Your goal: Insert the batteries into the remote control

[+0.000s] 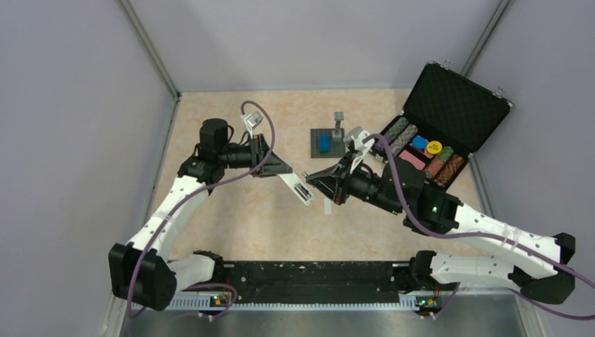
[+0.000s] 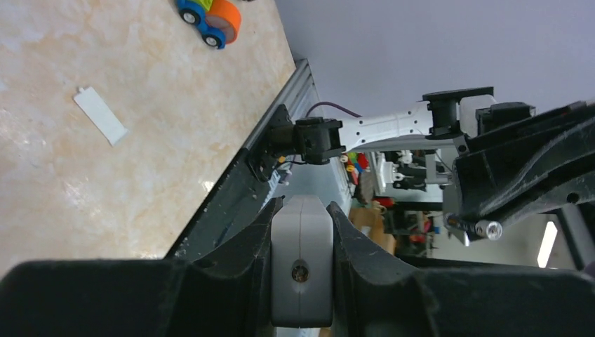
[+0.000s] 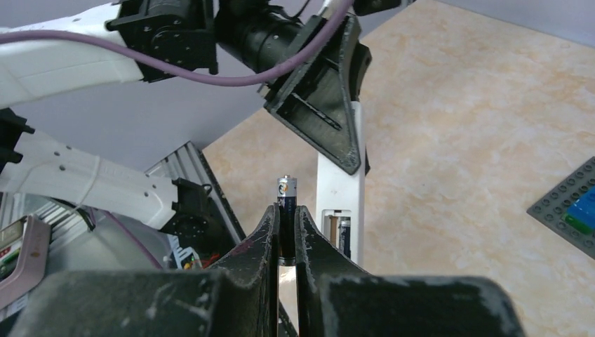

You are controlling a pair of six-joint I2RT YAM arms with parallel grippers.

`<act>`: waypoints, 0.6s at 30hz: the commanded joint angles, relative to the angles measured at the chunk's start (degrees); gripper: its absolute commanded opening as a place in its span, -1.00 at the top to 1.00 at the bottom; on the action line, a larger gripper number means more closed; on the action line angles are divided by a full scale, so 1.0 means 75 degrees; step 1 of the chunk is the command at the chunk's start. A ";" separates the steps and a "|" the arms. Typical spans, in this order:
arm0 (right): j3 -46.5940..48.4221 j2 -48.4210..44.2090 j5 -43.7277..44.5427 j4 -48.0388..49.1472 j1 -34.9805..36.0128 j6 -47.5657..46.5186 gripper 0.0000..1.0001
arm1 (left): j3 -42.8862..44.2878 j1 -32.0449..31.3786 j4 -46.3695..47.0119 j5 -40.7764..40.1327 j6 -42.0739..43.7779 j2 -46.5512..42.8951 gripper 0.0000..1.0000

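Above the beige marbled table [image 1: 238,225], the remote control [image 3: 340,189] hangs clamped by one end in the left gripper [image 2: 302,210], one battery [image 3: 344,235] seated in its open recess, while the right gripper [image 3: 287,216] pinches the second battery [image 3: 287,191] just beside it.

Beige marbled surface [image 1: 231,210], grey panel walls [image 1: 70,105] around it. Grey square baseplate [image 1: 337,149] at the far middle, blue block [image 1: 324,142] on it, small grey upright piece [image 1: 339,122] at its far edge. Open black case [image 1: 456,105] far right, lid tilted back, padded inside. Poker chips [image 1: 449,168] in rows in the lower half, with loose blue and yellow ones and a pink rectangular block between the rows. Thin white strip [image 1: 328,206] flat on the surface, near centre, apart from the baseplate. Left wrist view: small blue-and-orange item [image 2: 210,17] at top edge, cut off, can't tell what it is.
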 commanded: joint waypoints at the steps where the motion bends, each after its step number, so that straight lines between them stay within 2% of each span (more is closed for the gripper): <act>1: -0.0084 0.0146 -0.0408 0.0621 -0.0050 -0.0154 0.88 | 0.0164 0.0015 0.0592 0.0818 -0.0856 0.0303 1.00; 5: -0.0321 0.0320 -0.0349 0.0940 -0.0043 0.0058 0.88 | -0.0106 0.0005 0.1186 0.1198 -0.1469 0.0351 1.00; 18: -0.0938 0.0340 -0.0241 0.1583 -0.0025 0.0262 0.91 | -0.0208 -0.0011 0.1243 0.1183 -0.1803 0.0226 1.00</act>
